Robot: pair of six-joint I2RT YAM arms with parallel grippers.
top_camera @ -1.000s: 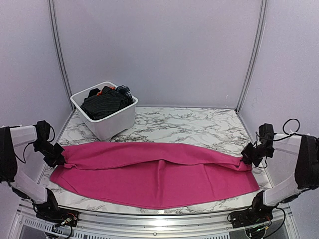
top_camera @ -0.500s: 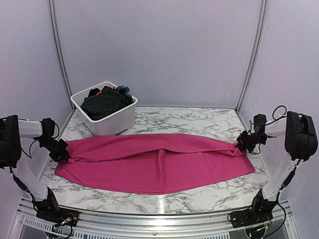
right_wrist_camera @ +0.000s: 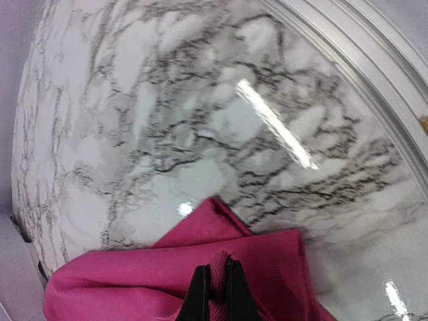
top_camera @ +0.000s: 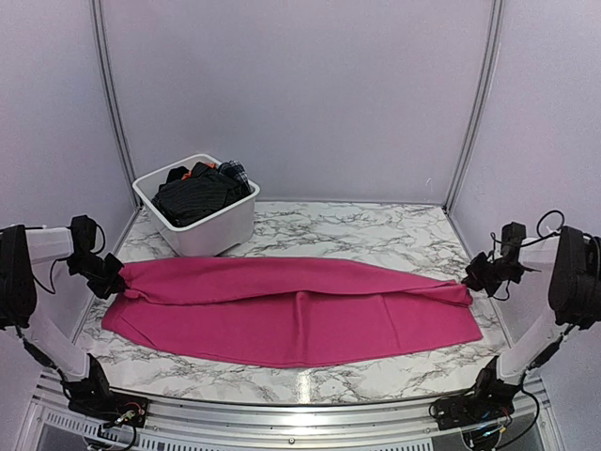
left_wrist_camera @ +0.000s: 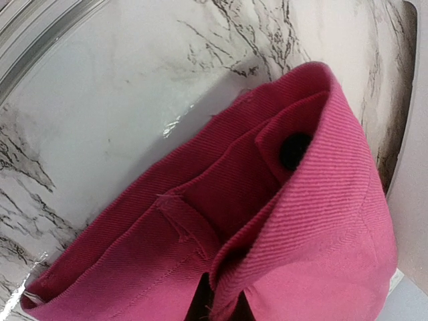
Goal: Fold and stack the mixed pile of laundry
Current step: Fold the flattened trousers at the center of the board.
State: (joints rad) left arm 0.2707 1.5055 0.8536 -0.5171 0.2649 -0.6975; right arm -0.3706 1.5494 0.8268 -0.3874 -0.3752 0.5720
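The marble surface (top_camera: 376,230) carries the magenta-pink cloth (top_camera: 291,319) spread along its near edge, tauter and flatter than a second ago, its fold drawn farther back. The left gripper (top_camera: 111,279) at the left edge and the right gripper (top_camera: 474,279) at the right edge each pinch shut on an end of that fold. Only the left wrist view shows a black button (left_wrist_camera: 294,150) on it. In the far left corner, the white tub (top_camera: 221,235) holds dark garments (top_camera: 192,195).

White tub (top_camera: 214,231) at back left, marble table (top_camera: 376,235)
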